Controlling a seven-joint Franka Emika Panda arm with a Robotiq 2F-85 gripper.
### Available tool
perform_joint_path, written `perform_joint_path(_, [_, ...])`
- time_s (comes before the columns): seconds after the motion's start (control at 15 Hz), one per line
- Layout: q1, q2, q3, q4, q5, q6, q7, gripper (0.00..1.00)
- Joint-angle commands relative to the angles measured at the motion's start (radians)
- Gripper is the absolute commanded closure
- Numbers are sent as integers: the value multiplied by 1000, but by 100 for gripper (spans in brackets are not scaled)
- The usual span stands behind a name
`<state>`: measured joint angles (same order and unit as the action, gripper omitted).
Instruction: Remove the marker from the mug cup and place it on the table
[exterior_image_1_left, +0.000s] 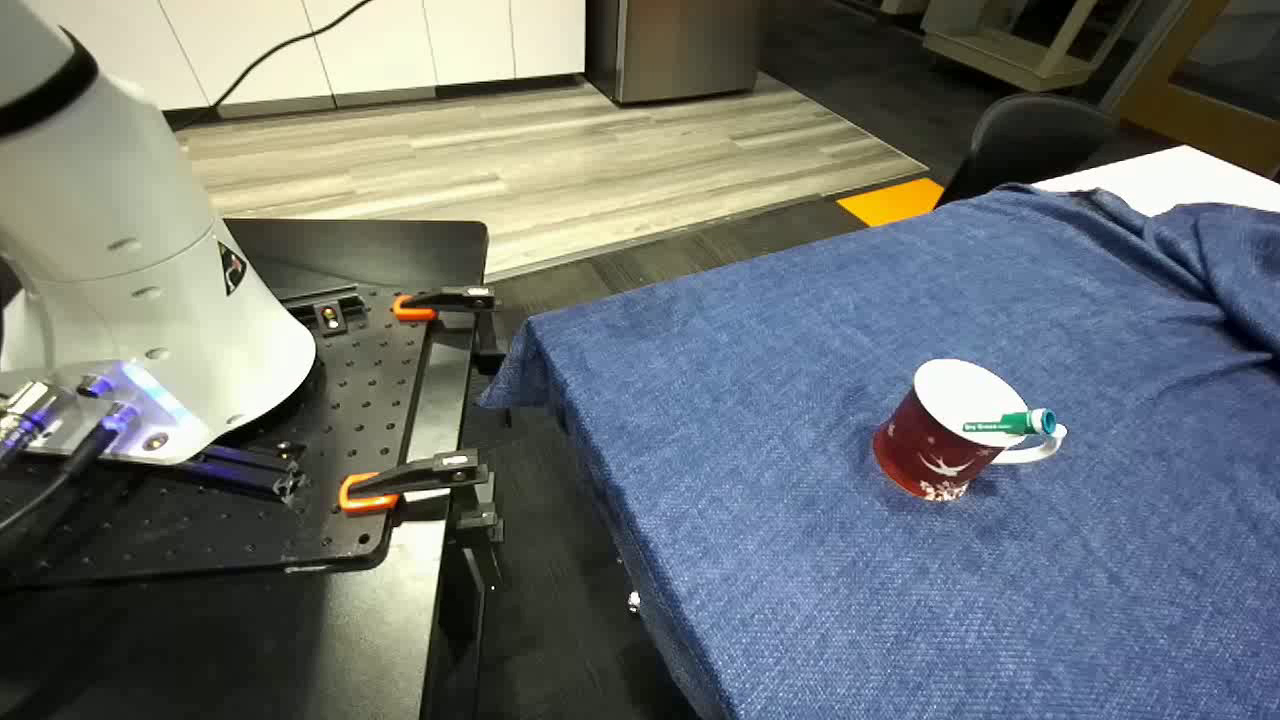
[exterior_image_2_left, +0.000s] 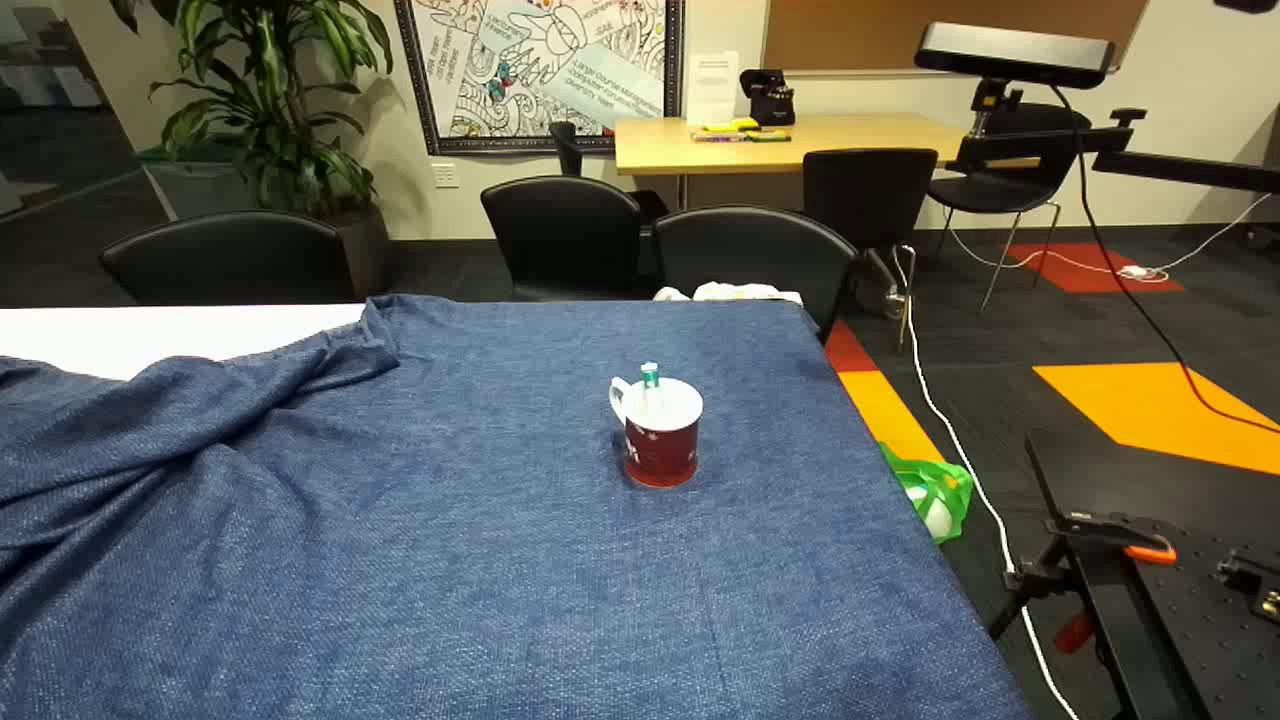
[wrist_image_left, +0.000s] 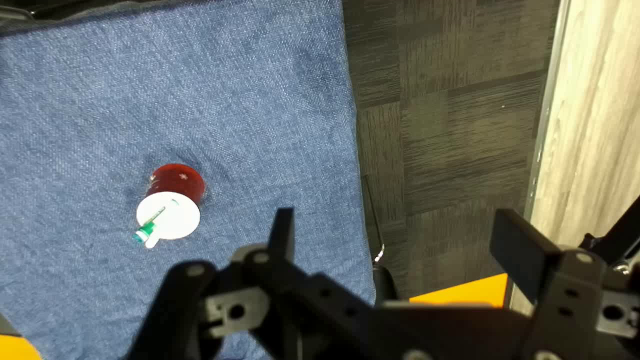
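Observation:
The dark red mug cup stands upright on the blue cloth-covered table in both exterior views. The teal-green marker stands tilted inside the mug, its darker end sticking out over the rim beside the white handle; its lower part is hidden in an exterior view. In the wrist view the mug and marker are left of the jaws. My gripper is open and empty, up above the table's edge and the floor, away from the mug. The exterior views do not show the gripper.
The cloth is bunched up at one end of the table, with a bare white tabletop beyond it. A black workbench with orange clamps carries the robot base across a floor gap. Black chairs stand along the table's side.

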<state>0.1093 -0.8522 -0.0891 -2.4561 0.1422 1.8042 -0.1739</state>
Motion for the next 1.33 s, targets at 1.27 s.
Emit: perform_joint_path(1.27, [-246,331,198,-63,-164,696,464,0])
